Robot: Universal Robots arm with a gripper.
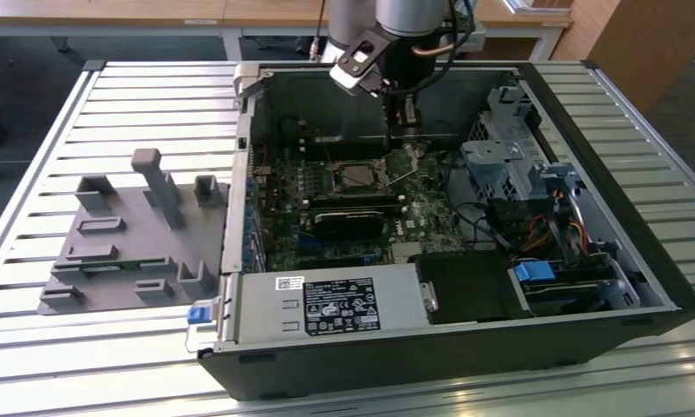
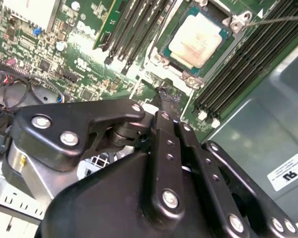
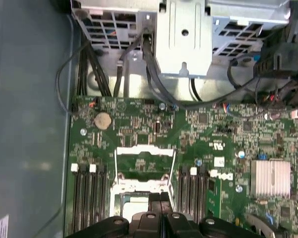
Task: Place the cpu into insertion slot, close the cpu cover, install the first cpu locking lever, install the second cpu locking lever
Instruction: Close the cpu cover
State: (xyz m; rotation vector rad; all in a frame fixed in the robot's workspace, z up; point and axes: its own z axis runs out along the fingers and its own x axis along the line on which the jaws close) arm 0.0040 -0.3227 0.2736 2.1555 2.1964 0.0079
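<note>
One gripper (image 1: pixel 407 142), upper centre of the exterior view, shows us jaws pressed together with nothing between them, its tips near the insertion slot (image 1: pixel 358 177). We see the cpu (image 2: pixel 197 38) seated there. An open computer case (image 1: pixel 440 358) lies on a slatted table (image 1: pixel 46 365), with wooden desks (image 1: pixel 150 10) behind.

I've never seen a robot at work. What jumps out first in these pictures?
An open computer case lies on a slatted table, and the robot arm reaches into it from above. Its gripper hangs low over the green circuit board, close to the pale square cpu. A grey moulded fixture stands on the exterior view's left.
</note>
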